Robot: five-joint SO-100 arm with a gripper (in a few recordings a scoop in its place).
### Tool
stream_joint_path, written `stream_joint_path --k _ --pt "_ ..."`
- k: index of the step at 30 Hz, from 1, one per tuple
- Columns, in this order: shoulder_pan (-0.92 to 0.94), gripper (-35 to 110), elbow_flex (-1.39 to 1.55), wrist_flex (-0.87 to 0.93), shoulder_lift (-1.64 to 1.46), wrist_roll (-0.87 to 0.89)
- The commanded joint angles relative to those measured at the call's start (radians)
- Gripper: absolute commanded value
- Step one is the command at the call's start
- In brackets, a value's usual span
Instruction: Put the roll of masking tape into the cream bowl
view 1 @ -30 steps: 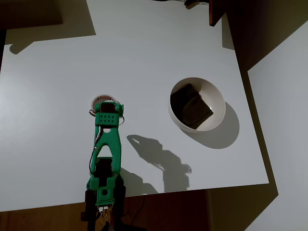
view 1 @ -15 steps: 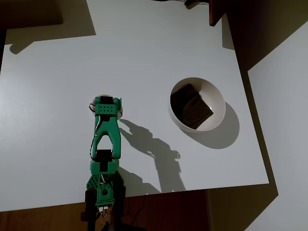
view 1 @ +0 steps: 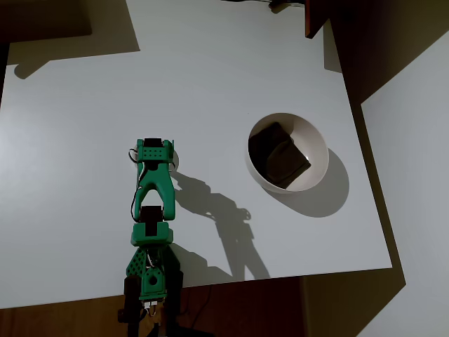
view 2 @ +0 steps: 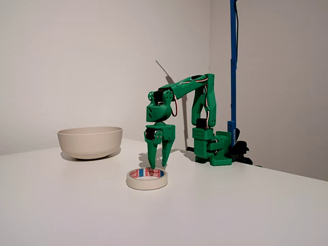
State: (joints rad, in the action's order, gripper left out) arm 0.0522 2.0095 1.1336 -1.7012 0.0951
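Observation:
The roll of masking tape (view 2: 147, 178) lies flat on the white table, a cream ring with a reddish inner core. My green gripper (view 2: 159, 165) points straight down with its fingertips just above the tape's far rim. The fingers (view 2: 152, 152) stand a little apart, open, with nothing between them. In the overhead view the gripper (view 1: 154, 153) covers almost all of the tape. The cream bowl (view 1: 319, 140) sits to the right of the arm there, with a dark brown block (view 1: 279, 154) inside. In the fixed view the bowl (view 2: 89, 142) stands left of the gripper, farther back.
The arm's base (view 1: 149, 277) sits at the table's near edge in the overhead view. A blue pole (view 2: 233, 61) rises behind the base in the fixed view. The table's right edge (view 1: 365, 182) runs close past the bowl.
The gripper has reached farther from the base and now covers the tape, whose upper rim still showed a second ago. The bowl has not moved.

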Motion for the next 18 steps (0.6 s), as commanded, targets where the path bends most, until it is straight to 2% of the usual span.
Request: stream_joint_path --k 1,18 --pt "-0.005 12 -0.067 -0.006 -0.008 0.026" --pt "-0.058 8 -0.066 -0.104 0.143 0.069"
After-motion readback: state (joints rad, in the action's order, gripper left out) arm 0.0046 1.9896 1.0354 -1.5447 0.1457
